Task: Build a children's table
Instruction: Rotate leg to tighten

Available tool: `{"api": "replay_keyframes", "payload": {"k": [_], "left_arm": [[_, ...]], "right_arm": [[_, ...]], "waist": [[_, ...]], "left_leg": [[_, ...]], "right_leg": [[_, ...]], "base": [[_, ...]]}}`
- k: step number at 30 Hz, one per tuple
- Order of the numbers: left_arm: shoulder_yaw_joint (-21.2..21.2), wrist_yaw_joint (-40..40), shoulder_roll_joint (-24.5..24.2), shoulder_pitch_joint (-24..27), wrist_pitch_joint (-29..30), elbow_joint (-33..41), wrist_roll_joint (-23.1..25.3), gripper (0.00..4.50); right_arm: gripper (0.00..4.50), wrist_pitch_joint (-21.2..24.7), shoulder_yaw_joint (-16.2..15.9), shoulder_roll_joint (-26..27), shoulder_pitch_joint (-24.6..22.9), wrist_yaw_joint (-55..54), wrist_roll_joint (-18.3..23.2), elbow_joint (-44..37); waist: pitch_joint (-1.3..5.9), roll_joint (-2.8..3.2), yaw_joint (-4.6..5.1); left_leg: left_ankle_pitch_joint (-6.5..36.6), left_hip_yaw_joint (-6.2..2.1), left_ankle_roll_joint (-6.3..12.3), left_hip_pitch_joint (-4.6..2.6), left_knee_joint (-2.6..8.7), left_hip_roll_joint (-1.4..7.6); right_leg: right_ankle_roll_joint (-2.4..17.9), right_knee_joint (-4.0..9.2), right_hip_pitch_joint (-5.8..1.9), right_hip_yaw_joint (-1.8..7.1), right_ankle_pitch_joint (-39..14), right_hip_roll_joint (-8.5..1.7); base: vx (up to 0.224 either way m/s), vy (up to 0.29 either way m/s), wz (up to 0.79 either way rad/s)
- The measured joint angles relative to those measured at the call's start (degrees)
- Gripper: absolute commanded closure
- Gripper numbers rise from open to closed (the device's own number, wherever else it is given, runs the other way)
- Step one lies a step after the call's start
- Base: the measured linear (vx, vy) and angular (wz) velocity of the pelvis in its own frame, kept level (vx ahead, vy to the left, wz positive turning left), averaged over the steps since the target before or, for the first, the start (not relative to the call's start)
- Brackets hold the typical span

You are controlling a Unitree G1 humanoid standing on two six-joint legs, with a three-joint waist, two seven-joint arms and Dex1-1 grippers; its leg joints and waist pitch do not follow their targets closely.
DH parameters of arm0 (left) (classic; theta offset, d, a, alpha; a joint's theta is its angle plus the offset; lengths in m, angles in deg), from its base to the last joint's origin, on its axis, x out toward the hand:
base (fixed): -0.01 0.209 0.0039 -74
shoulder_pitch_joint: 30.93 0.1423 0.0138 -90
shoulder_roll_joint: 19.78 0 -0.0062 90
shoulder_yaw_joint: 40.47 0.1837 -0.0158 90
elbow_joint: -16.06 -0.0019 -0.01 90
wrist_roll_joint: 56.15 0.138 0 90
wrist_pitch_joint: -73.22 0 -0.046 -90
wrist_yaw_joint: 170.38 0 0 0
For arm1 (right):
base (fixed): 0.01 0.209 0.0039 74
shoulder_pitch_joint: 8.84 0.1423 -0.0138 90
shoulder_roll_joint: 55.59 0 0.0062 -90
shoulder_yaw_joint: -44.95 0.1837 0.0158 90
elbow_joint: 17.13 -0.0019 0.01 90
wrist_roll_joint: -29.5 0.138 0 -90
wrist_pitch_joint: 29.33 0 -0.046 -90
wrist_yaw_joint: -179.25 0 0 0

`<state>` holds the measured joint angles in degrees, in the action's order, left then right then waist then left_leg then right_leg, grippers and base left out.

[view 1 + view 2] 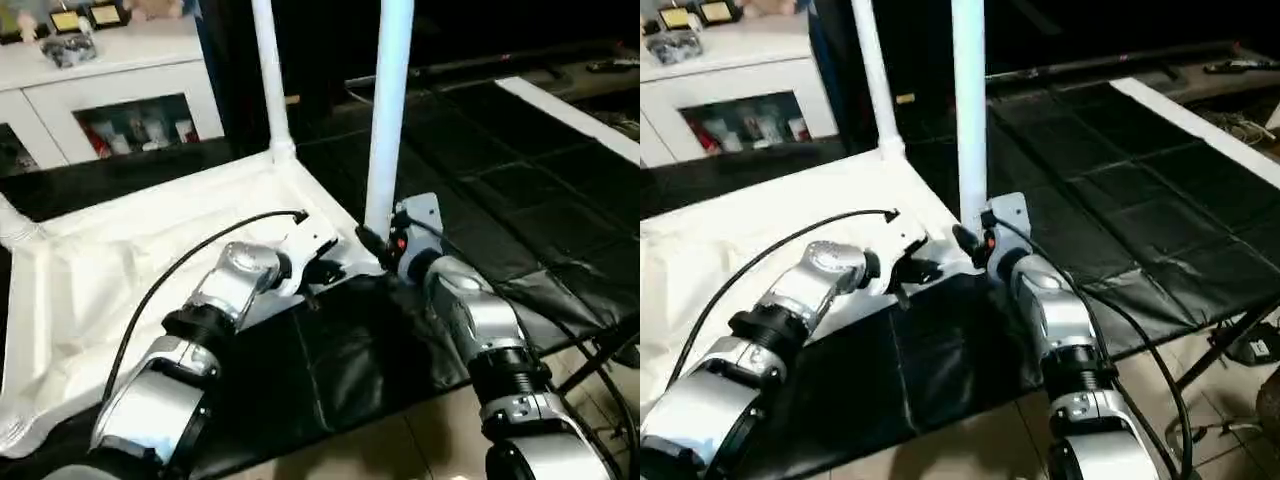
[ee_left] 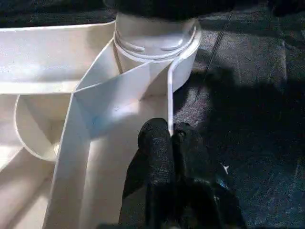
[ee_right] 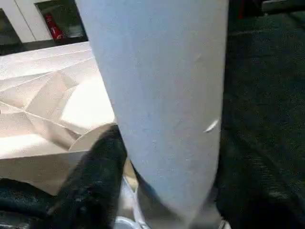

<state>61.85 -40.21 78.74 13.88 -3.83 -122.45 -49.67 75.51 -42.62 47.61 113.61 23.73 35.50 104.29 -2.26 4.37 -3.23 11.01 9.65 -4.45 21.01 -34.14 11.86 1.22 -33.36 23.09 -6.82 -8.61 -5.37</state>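
The children's table top (image 1: pixel 120 270) lies upside down on a black mat, its white ribbed underside facing up. Two long white legs stand upright in corner sockets, one at the far corner (image 1: pixel 268 90) and one at the near right corner (image 1: pixel 388 110). Another leg's socket end (image 1: pixel 15 228) shows at the left edge. My left gripper (image 2: pixel 169 133) is shut, pinching the thin rim of the top just beside the near leg's socket (image 2: pixel 155 38). My right gripper (image 1: pixel 378 245) sits at the base of that near leg (image 3: pixel 162 95), which rises close in front of it.
A white cabinet (image 1: pixel 120 90) with glass-fronted shelves stands at the back left. The black quilted mat (image 1: pixel 520 190) stretches to the right, with a white strip (image 1: pixel 575 115) along its far right side. Its front edge drops to a tiled floor (image 1: pixel 430 440).
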Motion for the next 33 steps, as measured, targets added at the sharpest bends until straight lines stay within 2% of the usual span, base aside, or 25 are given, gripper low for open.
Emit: {"api": "replay_keyframes", "payload": {"k": [3, 5, 6, 7, 12, 14, 16, 20, 26, 30, 33], "left_arm": [[0.58, -1.38, -0.81, 0.44, -1.38, 0.59, -0.02, 4.50], [1.16, -3.18, -1.39, 0.89, -2.79, 1.05, -0.07, 4.50], [1.27, -4.24, -1.57, 1.04, -3.24, 1.14, -0.11, 4.50], [1.38, -5.55, -2.16, 1.38, -4.02, 1.39, -0.16, 4.50], [2.74, -11.76, -4.59, 1.92, -8.25, 1.29, -0.52, 4.50], [3.21, -14.20, -5.80, 1.92, -9.60, 1.14, -0.55, 4.50], [3.90, -18.47, -7.20, 2.03, -12.12, 1.08, -1.27, 4.50], [4.99, -25.12, -9.76, 2.81, -15.96, 1.08, -1.88, 4.50], [6.76, -31.13, -11.45, 3.27, -18.57, 2.38, -2.31, 4.50], [7.57, -34.69, -12.64, 4.44, -19.73, 4.07, -2.60, 4.50], [7.90, -35.59, -13.13, 4.63, -20.08, 5.05, -2.60, 4.50]], "right_arm": [[1.35, 0.19, 0.00, -0.76, -1.01, 2.70, 0.66, -1.33], [1.28, 1.14, -0.25, -2.62, -1.70, 6.59, 1.32, -1.94], [1.11, 1.45, -0.66, -3.89, -2.20, 8.67, 1.54, -2.37], [0.94, 1.79, -1.00, -5.21, -3.00, 11.08, 1.89, -2.96], [0.64, 2.35, -3.66, -12.23, -6.11, 22.77, 3.68, -5.91], [0.51, 1.92, -4.82, -14.17, -6.57, 26.60, 3.92, -6.85], [0.34, -0.91, -6.34, -16.46, -7.14, 30.81, 3.79, -7.06], [0.34, -4.14, -7.64, -20.94, -7.26, 38.57, 3.67, -8.16], [0.34, -3.28, -10.44, -22.14, -7.25, 47.50, 6.05, -9.65], [0.68, -2.33, -11.46, -22.16, -7.02, 51.79, 8.07, -10.17], [1.00, -2.32, -11.99, -22.12, -6.47, 53.10, 8.10, -9.90]], "waist": [[0.00, 0.00, -0.01], [-0.01, 0.01, -0.22], [-0.01, 0.01, -0.31], [-0.01, 0.01, -0.54], [-0.04, 0.06, -1.89], [-0.04, 0.06, -2.05], [-0.06, 0.04, -2.40], [-0.08, 0.01, -3.46], [-0.12, -0.10, -4.67], [-0.12, -0.14, -5.32], [-0.17, -0.24, -5.35]], "left_leg": [[0.03, 0.01, 0.06, 0.04, 0.02, 0.00], [0.05, 0.01, 0.11, 0.02, 0.02, 0.00], [0.04, 0.01, 0.14, 0.03, 0.02, 0.00], [0.05, 0.01, 0.15, 0.03, 0.02, 0.00], [0.05, 0.06, 0.13, 0.01, 0.01, 0.02], [0.05, 0.06, 0.12, 0.01, 0.01, 0.04], [0.05, 0.05, 0.11, 0.06, 0.00, 0.03], [0.05, 0.07, 0.12, 0.09, -0.02, 0.05], [0.04, 0.11, 0.14, 0.08, -0.07, 0.06], [0.04, 0.11, 0.14, 0.08, -0.07, 0.08], [0.04, 0.16, 0.13, 0.08, -0.16, 0.07]], "right_leg": [[0.01, 0.11, 0.01, -0.01, 0.00, 0.00], [0.01, 0.16, 0.03, -0.02, 0.00, 0.00], [0.01, 0.19, 0.04, -0.02, 0.01, 0.00], [0.01, 0.19, 0.04, -0.03, 0.01, 0.00], [0.03, 0.17, 0.07, -0.04, 0.02, 0.00], [0.04, 0.14, 0.08, -0.05, 0.04, 0.00], [0.04, 0.15, 0.12, -0.05, 0.04, -0.02], [0.03, 0.15, 0.13, -0.05, 0.03, -0.02], [0.04, 0.13, 0.13, 0.00, 0.04, -0.04], [0.03, 0.09, 0.13, -0.02, 0.03, -0.04], [0.03, 0.02, 0.13, 0.05, 0.03, -0.05]], "base": [[0.000, 0.000, 0.00], [0.000, 0.000, 0.00], [0.000, 0.000, 0.00], [0.000, 0.000, 0.00], [0.000, 0.000, 0.00], [0.000, 0.000, 0.00], [0.000, 0.000, 0.00], [0.000, 0.000, 0.00], [0.000, 0.000, 0.00], [0.000, 0.000, 0.00], [0.000, 0.000, 0.00]]}}
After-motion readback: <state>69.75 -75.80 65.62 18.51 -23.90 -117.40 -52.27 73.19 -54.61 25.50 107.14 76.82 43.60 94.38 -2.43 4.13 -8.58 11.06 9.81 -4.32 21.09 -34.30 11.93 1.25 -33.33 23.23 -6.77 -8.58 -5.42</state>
